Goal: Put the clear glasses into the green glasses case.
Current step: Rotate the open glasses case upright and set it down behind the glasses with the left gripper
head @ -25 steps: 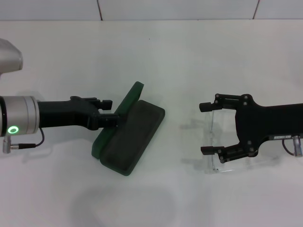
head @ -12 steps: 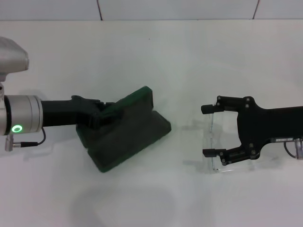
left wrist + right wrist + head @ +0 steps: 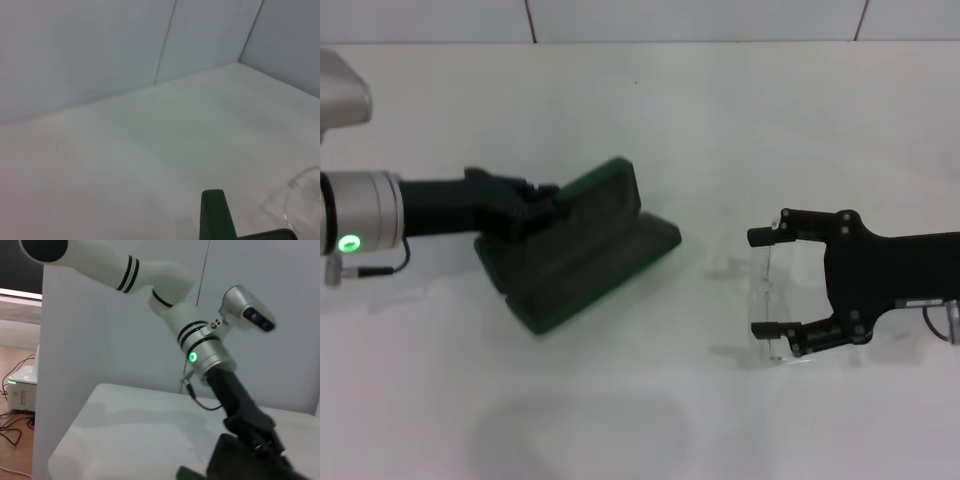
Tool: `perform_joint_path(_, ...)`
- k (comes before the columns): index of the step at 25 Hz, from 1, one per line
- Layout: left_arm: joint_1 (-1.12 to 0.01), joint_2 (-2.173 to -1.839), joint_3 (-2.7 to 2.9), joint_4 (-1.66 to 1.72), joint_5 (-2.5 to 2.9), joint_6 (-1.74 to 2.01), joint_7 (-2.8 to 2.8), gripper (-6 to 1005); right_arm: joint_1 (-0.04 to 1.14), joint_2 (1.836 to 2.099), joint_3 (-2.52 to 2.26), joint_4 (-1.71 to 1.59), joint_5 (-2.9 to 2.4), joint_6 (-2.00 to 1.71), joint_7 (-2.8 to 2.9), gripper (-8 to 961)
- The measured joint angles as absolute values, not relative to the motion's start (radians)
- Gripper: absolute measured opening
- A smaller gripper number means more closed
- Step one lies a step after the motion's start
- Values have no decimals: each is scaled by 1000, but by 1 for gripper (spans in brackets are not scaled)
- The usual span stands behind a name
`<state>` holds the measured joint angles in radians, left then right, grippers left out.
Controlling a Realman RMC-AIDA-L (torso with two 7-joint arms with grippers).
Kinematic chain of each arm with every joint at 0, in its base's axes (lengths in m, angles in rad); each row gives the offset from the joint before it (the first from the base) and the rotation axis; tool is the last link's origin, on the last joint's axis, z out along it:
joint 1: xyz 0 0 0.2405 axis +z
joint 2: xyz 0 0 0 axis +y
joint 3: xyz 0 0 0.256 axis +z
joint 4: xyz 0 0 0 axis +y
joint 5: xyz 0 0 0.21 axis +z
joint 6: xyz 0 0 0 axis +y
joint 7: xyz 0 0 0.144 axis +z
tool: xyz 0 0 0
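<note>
The green glasses case (image 3: pixel 588 268) lies open left of the table's middle, its lid (image 3: pixel 595 200) tilted up and its dark inside showing. My left gripper (image 3: pixel 542 206) is shut on the middle of the lid's long edge. A corner of the green lid (image 3: pixel 215 215) shows in the left wrist view. The clear glasses (image 3: pixel 771 290) lie on the table at the right, faintly visible too in the left wrist view (image 3: pixel 296 196). My right gripper (image 3: pixel 760 283) is open, its fingers above the glasses. The right wrist view shows the left arm (image 3: pixel 207 347) over the dark case (image 3: pixel 237 462).
The white table (image 3: pixel 650 110) stretches back to a tiled wall (image 3: pixel 700 18). A gap of bare table lies between the case and the glasses.
The left gripper swung the case around and opened its lid wider from nearly upright. The right gripper drifted slightly toward the near edge, still open above the glasses.
</note>
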<state>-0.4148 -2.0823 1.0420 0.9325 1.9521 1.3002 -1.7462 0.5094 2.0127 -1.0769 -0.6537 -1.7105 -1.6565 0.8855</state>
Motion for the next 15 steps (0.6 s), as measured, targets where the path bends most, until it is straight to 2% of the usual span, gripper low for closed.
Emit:
perform_joint_path(8, -531, -2082, 1008, 873, 1948, 1179, -1445, 214, 489, 2016, -1100, -633, -1710, -1691, 837, 875)
perform_joint_path(15, -705, -2083, 1018, 690, 1953, 1063, -1266, 229, 497, 2022, -1119, -591, -1708, -1690, 812, 874)
